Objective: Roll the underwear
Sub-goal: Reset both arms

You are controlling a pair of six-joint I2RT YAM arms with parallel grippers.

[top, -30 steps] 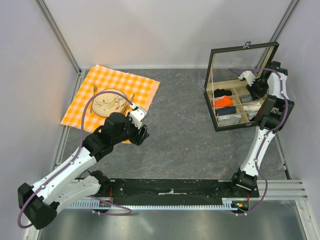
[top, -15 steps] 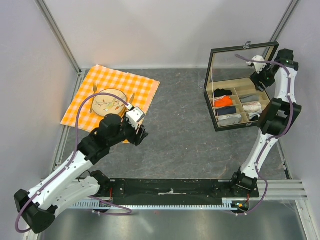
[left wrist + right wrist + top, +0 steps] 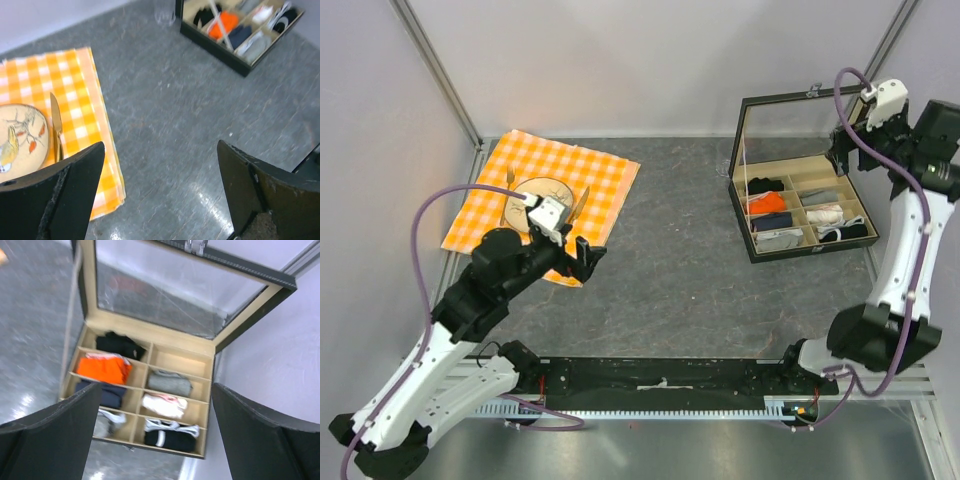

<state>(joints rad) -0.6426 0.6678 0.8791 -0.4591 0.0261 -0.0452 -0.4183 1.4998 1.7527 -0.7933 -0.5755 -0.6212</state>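
Note:
The underwear [image 3: 169,382] is a grey roll lying in a right-hand compartment of the open wooden box [image 3: 176,338], and the top view shows the underwear [image 3: 823,196] there too. My right gripper [image 3: 156,390] hangs open and empty well above the box, and in the top view the right gripper [image 3: 842,150] is near the raised lid. Far from the box, my left gripper [image 3: 160,150] is open over bare grey tabletop beside the checked cloth, holding nothing; in the top view the left gripper [image 3: 578,255] shows at the cloth's near corner.
The box also holds orange [image 3: 104,368], black [image 3: 120,345], navy, white [image 3: 162,406] and black-and-white rolls; its glass lid [image 3: 805,125] stands upright. An orange checked cloth [image 3: 555,170] carries a plate [image 3: 20,135] and knife [image 3: 56,117]. Walls close in left, right and behind.
The right arm rose up and back from the box while its jaws spread wide, leaving the grey roll in its compartment. The left arm drew back leftward and opened wider.

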